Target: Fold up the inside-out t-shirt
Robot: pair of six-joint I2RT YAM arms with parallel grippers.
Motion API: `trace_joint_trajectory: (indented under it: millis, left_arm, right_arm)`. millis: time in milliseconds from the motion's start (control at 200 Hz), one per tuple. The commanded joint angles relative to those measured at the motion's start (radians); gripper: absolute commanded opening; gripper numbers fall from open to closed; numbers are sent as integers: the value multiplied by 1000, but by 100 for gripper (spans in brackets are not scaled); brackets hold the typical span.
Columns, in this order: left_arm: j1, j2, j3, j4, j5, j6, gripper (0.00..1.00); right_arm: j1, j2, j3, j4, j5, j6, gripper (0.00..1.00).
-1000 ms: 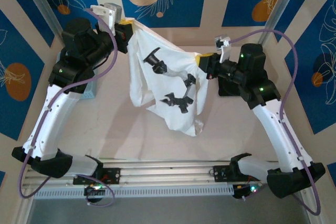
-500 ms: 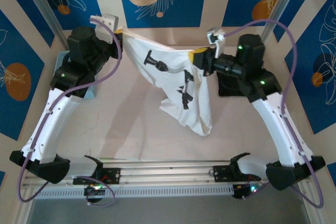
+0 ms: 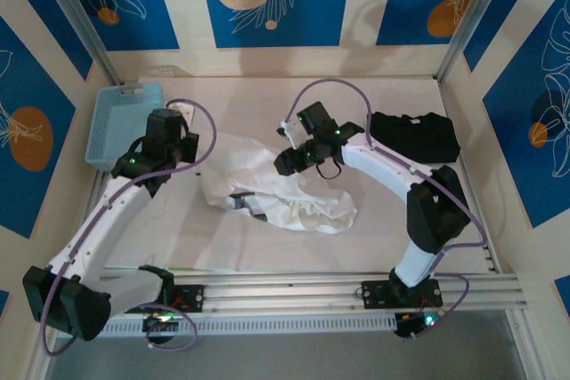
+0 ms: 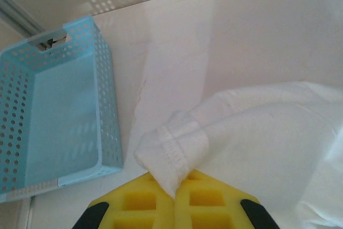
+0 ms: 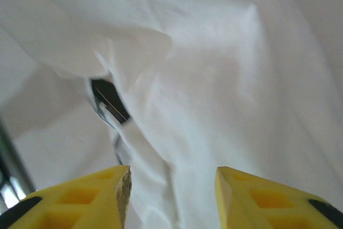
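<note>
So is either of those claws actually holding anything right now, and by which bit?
The left gripper pinches the white t-shirt by a hemmed edge. The right gripper is open over it, holding nothing.

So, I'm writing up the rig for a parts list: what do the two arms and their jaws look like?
Both the left arm and right arm have white link shells with black joint housings and small green lights. A purple cable loops along each. The jaws are yellow blocks with square recesses moulded in, on black mounts.

Basket (image 3: 120,122) back-L; black garment (image 3: 414,135) back-R; shirt (image 3: 303,206) mid; near table (image 3: 223,251) free.
</note>
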Motion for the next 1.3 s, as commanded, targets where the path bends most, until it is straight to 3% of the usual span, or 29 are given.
trace_joint_trajectory:
  millis: [0,135,350,390,500,575,665,705,770,865,960,1085,1160,1295]
  left_arm:
    - [18,-39,-2,25,-9,-33,0]
    - [21,-23,17,23,-2,-46,0]
    - [44,-12,-8,11,-64,-90,0]
    - [49,-18,-24,14,-87,-102,0]
    - [56,-46,-76,28,-128,-136,0]
    - [56,-68,-113,37,-123,-161,0]
    - [55,-93,-162,48,-83,-184,0]
    - [55,-104,-182,53,-57,-186,13]
    - [54,-129,-218,67,1,-192,41]
    - [41,-184,-284,131,117,-215,56]
    - [3,-237,-370,291,304,-239,63]
    - [-111,-205,-430,518,440,-212,68]
    - [-201,-114,-411,600,460,-142,71]
    - [-327,127,-303,603,434,34,76]
  right_arm:
    - [38,-83,-86,-33,166,-29,50]
    - [82,-89,-179,-38,262,-5,57]
    - [111,-59,-232,-40,390,28,57]
    - [106,-54,-224,-38,417,22,51]
    - [82,-74,-199,-23,427,-9,15]
    - [61,-116,-186,-5,349,-23,0]
    - [19,-175,-170,10,181,-20,0]
    - [-1,-197,-158,12,95,-13,0]
    - [-39,-218,-130,7,-56,4,0]
    - [-85,-220,-90,7,-210,29,0]
    - [-129,-206,-66,23,-315,60,0]
    - [-174,-167,-26,23,-413,87,0]
    - [-192,-149,-7,14,-439,96,0]
    - [-209,-141,2,20,-467,112,0]
